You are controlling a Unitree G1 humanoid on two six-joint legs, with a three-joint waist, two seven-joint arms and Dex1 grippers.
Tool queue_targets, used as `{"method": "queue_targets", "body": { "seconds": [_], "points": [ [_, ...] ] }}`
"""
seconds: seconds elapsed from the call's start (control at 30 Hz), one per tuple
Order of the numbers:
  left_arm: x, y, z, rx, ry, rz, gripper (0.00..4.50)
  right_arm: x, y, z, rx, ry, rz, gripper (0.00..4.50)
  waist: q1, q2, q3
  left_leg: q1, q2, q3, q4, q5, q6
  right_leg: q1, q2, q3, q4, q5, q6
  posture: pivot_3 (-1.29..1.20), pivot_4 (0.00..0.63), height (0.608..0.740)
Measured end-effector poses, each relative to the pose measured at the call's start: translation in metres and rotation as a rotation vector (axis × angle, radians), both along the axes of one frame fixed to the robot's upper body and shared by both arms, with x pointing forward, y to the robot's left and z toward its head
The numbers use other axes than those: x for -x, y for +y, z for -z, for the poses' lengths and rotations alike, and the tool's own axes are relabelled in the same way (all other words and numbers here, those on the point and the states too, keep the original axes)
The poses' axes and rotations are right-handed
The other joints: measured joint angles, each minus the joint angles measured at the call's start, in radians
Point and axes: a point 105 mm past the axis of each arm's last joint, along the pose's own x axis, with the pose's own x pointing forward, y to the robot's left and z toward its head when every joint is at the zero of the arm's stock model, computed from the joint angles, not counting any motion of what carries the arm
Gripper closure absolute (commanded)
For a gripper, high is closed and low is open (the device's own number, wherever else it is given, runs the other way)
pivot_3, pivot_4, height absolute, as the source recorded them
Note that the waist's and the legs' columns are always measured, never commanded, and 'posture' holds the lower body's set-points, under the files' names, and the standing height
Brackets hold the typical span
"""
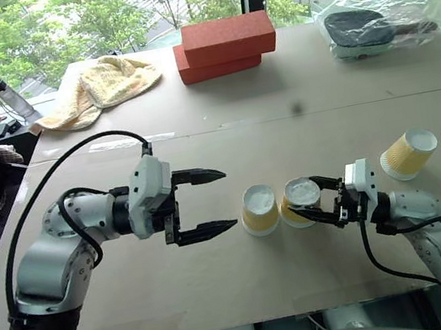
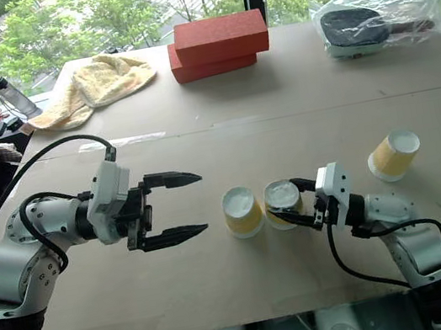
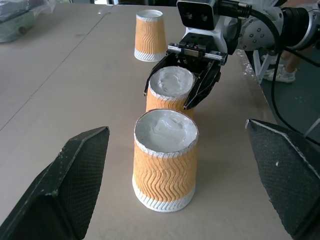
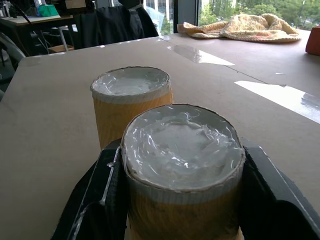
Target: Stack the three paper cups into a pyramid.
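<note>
We see a brown table with three yellow-tan ribbed paper cups, all upside down with the white base facing up.

The right hand is closed around one cup, its two black fingers pressing against the cup's sides near the upper part. In the right wrist view this held cup sits between the dark fingers, with its white base toward us.

Just beyond the right hand's fingertips, on the side toward the left hand, stands a second cup. It is just beside the held cup; we cannot tell whether the two touch.

The left hand is spread fully apart and holds nothing. Its fingers point toward the second cup, which stands a short way past the fingertips, in line with the gap between them. The left wrist view shows this cup standing upright on its wide rim between the two open fingers, apart from both.

The third cup stands apart, behind the right hand on its outer side, away from the other two. It looks tilted in the head views.

Farther along the table, well beyond both hands, lie a yellow towel, two stacked red bricks and a clear plastic bag holding a dark object.
</note>
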Motion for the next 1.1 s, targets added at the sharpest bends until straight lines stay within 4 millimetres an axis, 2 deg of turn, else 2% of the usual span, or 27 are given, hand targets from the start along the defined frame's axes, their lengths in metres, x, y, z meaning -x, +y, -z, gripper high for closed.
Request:
{"method": "queue_targets", "body": {
  "seconds": [0.03, 0.2, 0.27, 0.43, 0.57, 0.6, 0.73, 0.77, 0.9, 1.0, 1.1],
  "points": [
    [0.000, 0.000, -0.001, 0.000, -0.004, 0.002, 0.00, 0.000, 0.000, 0.000, -0.002, 0.001, 0.001, 2.51, 0.000, 0.000, 0.000, 0.000, 0.000, 0.000, 0.000, 0.000, 0.000, 0.000, 0.000, 0.000, 0.000, 0.000, 0.000, 0.00, 0.150, 0.730],
    [-0.001, -0.001, -0.002, 0.000, -0.006, 0.004, 0.00, -0.001, 0.000, 0.000, -0.011, 0.020, -0.007, 0.03, 0.000, 0.000, 0.000, 0.000, 0.000, 0.000, 0.000, 0.000, 0.000, 0.000, 0.000, 0.000, 0.000, 0.000, 0.000, 0.00, 0.150, 0.730],
    [-0.001, -0.002, -0.002, 0.000, -0.007, 0.008, 0.00, -0.001, -0.001, 0.001, -0.008, 0.022, -0.006, 0.03, 0.000, 0.000, 0.000, 0.000, 0.000, 0.000, 0.000, 0.000, 0.000, 0.000, 0.000, 0.000, 0.000, 0.000, 0.000, 0.00, 0.150, 0.730],
    [0.000, -0.008, -0.002, -0.001, 0.000, 0.040, 0.00, 0.007, -0.018, -0.004, 0.018, 0.013, 0.047, 0.03, 0.007, 0.000, 0.000, 0.000, 0.000, 0.000, 0.000, 0.000, 0.000, 0.000, -0.001, 0.000, 0.000, 0.000, 0.000, 0.00, 0.150, 0.730],
    [-0.005, -0.016, -0.009, 0.019, -0.021, 0.077, 0.00, 0.030, -0.045, -0.005, 0.095, 0.030, 0.102, 0.03, 0.024, 0.000, 0.000, -0.001, -0.001, -0.001, 0.001, 0.000, 0.000, 0.001, 0.000, -0.001, 0.000, 0.000, 0.000, 0.00, 0.150, 0.730],
    [-0.005, -0.016, -0.010, 0.021, -0.023, 0.078, 0.00, 0.031, -0.046, -0.005, 0.098, 0.032, 0.104, 0.03, 0.024, -0.001, 0.000, -0.001, -0.001, -0.001, 0.001, 0.000, 0.000, 0.001, 0.000, -0.001, 0.000, 0.000, 0.000, 0.00, 0.150, 0.730],
    [-0.016, -0.029, -0.023, 0.073, -0.014, 0.060, 0.00, 0.038, -0.077, -0.001, 0.165, 0.032, 0.262, 0.03, 0.023, -0.001, 0.000, -0.001, -0.001, -0.001, 0.003, -0.001, 0.002, 0.001, 0.001, 0.000, 0.001, 0.000, 0.000, 0.00, 0.150, 0.730],
    [-0.020, -0.032, -0.028, 0.081, 0.001, 0.043, 0.00, 0.039, -0.096, -0.005, 0.171, 0.031, 0.352, 0.03, 0.022, 0.000, 0.001, -0.002, -0.002, -0.001, 0.004, -0.001, 0.001, 0.001, 0.001, 0.000, 0.001, 0.000, 0.000, 0.00, 0.150, 0.730],
    [-0.025, -0.036, -0.035, 0.078, 0.027, -0.008, 0.00, 0.036, -0.153, -0.041, 0.145, -0.064, 0.617, 0.03, 0.017, -0.001, 0.001, 0.000, -0.001, -0.001, 0.004, 0.000, 0.000, 0.001, 0.001, 0.001, 0.001, 0.000, 0.000, 0.00, 0.150, 0.730],
    [-0.027, -0.040, -0.037, 0.065, 0.027, -0.025, 0.00, 0.025, -0.171, -0.053, 0.078, -0.116, 0.763, 0.03, 0.016, -0.001, 0.001, 0.000, 0.000, -0.003, 0.004, 0.001, -0.001, 0.001, 0.003, 0.001, 0.002, 0.000, 0.000, 0.00, 0.150, 0.730],
    [-0.028, -0.046, -0.038, 0.046, 0.000, -0.015, 0.00, 0.014, -0.177, -0.037, 0.055, -0.074, 0.827, 0.03, 0.020, 0.000, 0.000, 0.000, -0.001, -0.002, 0.004, 0.001, -0.001, 0.001, 0.003, 0.002, 0.001, 0.000, 0.000, 0.00, 0.150, 0.730]
  ]
}}
